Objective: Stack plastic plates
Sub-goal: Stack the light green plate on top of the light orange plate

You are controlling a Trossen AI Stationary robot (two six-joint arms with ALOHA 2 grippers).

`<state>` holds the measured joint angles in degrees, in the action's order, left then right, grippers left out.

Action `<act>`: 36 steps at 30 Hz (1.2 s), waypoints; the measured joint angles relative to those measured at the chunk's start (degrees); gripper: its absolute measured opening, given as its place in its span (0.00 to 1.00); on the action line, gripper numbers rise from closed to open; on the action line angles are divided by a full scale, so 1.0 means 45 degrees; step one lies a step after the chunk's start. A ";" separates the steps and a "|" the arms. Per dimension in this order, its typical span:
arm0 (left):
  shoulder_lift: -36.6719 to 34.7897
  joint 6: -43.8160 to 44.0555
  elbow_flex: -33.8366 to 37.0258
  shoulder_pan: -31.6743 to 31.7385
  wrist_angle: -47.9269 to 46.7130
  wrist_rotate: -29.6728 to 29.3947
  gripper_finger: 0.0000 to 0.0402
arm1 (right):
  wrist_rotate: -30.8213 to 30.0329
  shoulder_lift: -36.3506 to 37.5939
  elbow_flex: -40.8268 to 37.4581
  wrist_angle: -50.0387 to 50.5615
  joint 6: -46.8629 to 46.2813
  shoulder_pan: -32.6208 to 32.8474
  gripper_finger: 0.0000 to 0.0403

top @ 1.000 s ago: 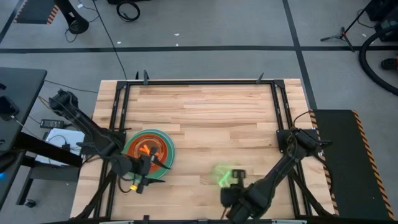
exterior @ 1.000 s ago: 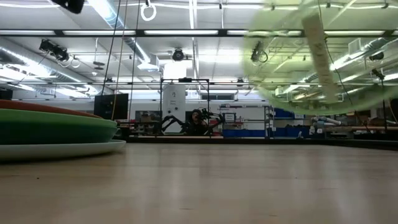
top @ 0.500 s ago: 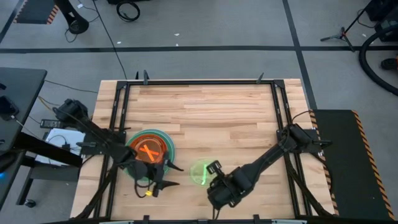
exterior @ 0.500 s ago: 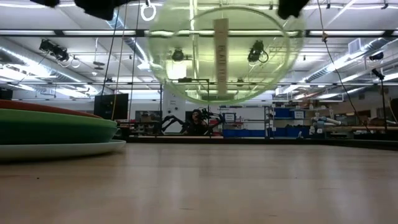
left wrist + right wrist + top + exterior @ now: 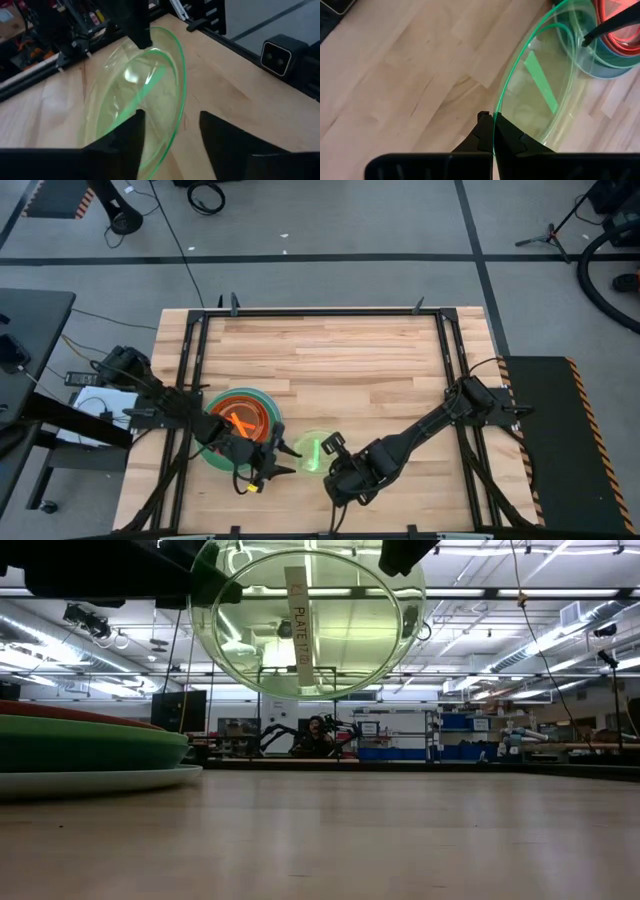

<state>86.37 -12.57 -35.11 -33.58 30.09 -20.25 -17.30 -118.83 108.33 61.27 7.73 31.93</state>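
The right gripper (image 5: 493, 131) pinches the lime plate (image 5: 318, 452) by its rim, held clear above the bench (image 5: 340, 360). Just beside it the left gripper (image 5: 278, 460) waits with fingers spread (next to the plate stack (image 5: 240, 425)); bare bench lies beyond.

The far half of the table (image 5: 330, 345) is left bare. The near edge is crowded by the plate stack (image 5: 240, 425), the lifted lime plate (image 5: 318, 452) and both arms.

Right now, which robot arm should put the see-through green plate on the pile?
Probably the left. The right gripper is shut on the lime plate's rim, holding it above the table beside the plate stack. The left gripper is open facing it, holding nothing.
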 joint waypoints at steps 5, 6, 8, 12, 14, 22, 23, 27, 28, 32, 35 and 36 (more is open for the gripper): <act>-0.0005 -0.0797 0.0000 0.0058 0.0005 0.0003 0.26 | -0.0001 0.0000 0.0000 -0.0083 0.0000 0.0004 0.01; -0.0005 -0.0802 0.0000 0.0112 0.0005 0.0015 0.21 | -0.0002 0.0000 0.0000 -0.0135 -0.0007 0.0001 0.01; -0.0005 -0.0806 0.0008 0.0220 -0.0064 0.0120 0.08 | -0.0009 0.0000 0.0000 -0.0245 -0.0064 0.0005 0.02; -0.0005 -0.0740 0.0024 0.0252 -0.0127 0.0311 0.03 | 0.0058 0.0000 0.0000 -0.0619 -0.0622 0.0008 0.05; -0.0005 -0.0745 0.0024 0.0287 -0.0131 0.0238 0.02 | 0.0015 0.0000 0.0000 -0.0617 -0.1082 0.0008 0.08; -0.0606 -0.0690 -0.0906 0.0245 -0.3280 -0.1144 0.01 | -0.1828 -0.0029 0.0303 -0.0237 -0.1580 0.0212 0.29; -0.0707 -0.0670 -0.1236 0.0185 -0.4313 -0.1582 0.01 | -0.2181 -0.0029 0.0499 0.0082 -0.1491 0.0269 0.33; -0.1121 0.0371 -0.2679 0.0068 -0.9039 -0.3106 0.01 | -0.3063 -0.0029 0.1508 0.1767 -0.2055 0.0605 0.46; -0.1241 0.0896 -0.3021 0.0067 -1.0221 -0.3313 0.01 | -0.3160 -0.0027 0.1701 0.2154 -0.2443 0.0669 0.49; -0.1455 0.3746 -0.3906 -0.0083 -1.5001 -0.3487 0.01 | -0.3212 -0.0010 0.1942 0.3491 -0.4040 0.0929 0.57; -0.1491 0.6264 -0.4163 -0.0538 -1.8030 -0.3443 0.01 | -0.3220 0.0000 0.1685 0.4166 -0.5239 0.1199 0.60; -0.1486 0.7104 -0.4244 -0.0781 -1.8803 -0.3363 0.01 | -0.3215 0.0000 0.1588 0.4437 -0.5558 0.1286 0.60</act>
<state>79.68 19.40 -54.21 -37.10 -54.53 -35.38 -31.77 -118.83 115.48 81.24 -17.28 37.72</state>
